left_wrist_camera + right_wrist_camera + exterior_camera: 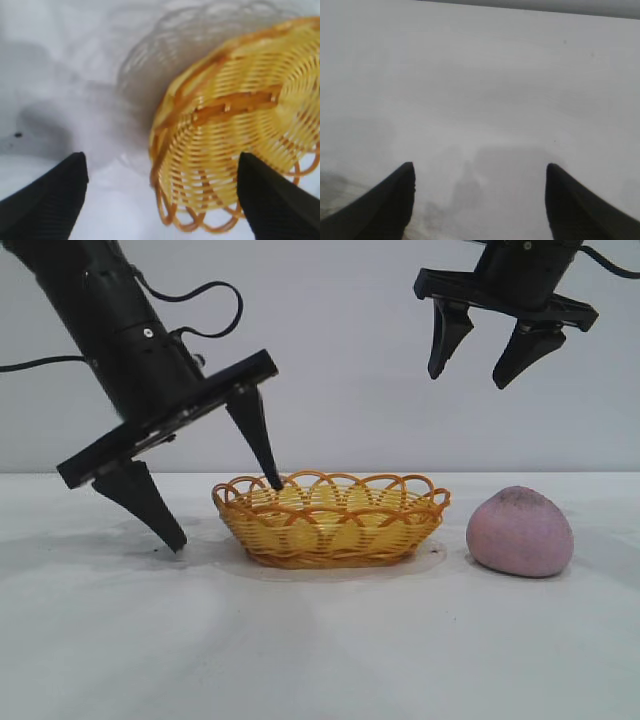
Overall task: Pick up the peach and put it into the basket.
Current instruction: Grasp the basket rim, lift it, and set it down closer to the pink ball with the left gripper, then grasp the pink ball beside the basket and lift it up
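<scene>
The peach (520, 531), a dull pinkish-purple lump with a darker top, lies on the white table right of the basket. The basket (332, 519), yellow woven with an orange looped rim, stands at the table's middle and is empty; it also shows in the left wrist view (240, 125). My left gripper (225, 512) is open and straddles the basket's left rim, one finger inside the basket, the other on the table outside it. My right gripper (468, 375) is open and empty, high above the gap between basket and peach. The right wrist view shows mostly bare table.
The white table (300, 640) stretches in front of basket and peach. A plain grey wall stands behind.
</scene>
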{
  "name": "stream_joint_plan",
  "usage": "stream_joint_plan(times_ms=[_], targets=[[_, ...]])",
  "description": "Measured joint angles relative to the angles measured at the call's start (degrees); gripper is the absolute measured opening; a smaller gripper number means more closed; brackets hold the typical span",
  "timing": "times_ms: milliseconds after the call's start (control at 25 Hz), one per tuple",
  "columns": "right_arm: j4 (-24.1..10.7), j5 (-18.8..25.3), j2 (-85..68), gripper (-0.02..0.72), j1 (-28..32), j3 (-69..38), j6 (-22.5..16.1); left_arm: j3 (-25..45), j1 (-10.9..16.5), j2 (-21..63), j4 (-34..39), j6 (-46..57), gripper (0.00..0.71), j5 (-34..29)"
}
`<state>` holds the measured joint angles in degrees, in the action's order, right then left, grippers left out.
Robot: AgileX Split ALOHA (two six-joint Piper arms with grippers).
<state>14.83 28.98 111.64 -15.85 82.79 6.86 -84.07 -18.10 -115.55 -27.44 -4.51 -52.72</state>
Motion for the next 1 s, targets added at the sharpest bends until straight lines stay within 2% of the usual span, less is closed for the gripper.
stream_joint_plan(times_ms=[240, 360, 560, 800, 1000], targets=[[0.0, 0.0, 0.0, 0.47, 0.0, 0.0, 0.0, -3.51, 0.14, 0.27, 19.97, 4.02, 0.534, -3.82], [0.0, 0.0, 0.0, 0.47, 0.0, 0.0, 0.0, -3.6, 1.76, 0.27, 27.22, 6.23, 0.534, -4.8], [0.0, 0.6, 0.0, 0.47, 0.0, 0.0, 0.0, -3.6, 7.81, 0.27, 29.07, 6.88, 0.534, -5.98], [0.0, 0.79, 0.0, 0.47, 0.0, 0.0, 0.0, -3.6, 14.76, 0.27, 30.15, 5.45, 0.534, -10.82], [0.0, 0.94, 0.0, 0.47, 0.0, 0.0, 0.0, -3.01, 17.9, 1.6, 31.67, 5.31, 0.534, -14.71]])
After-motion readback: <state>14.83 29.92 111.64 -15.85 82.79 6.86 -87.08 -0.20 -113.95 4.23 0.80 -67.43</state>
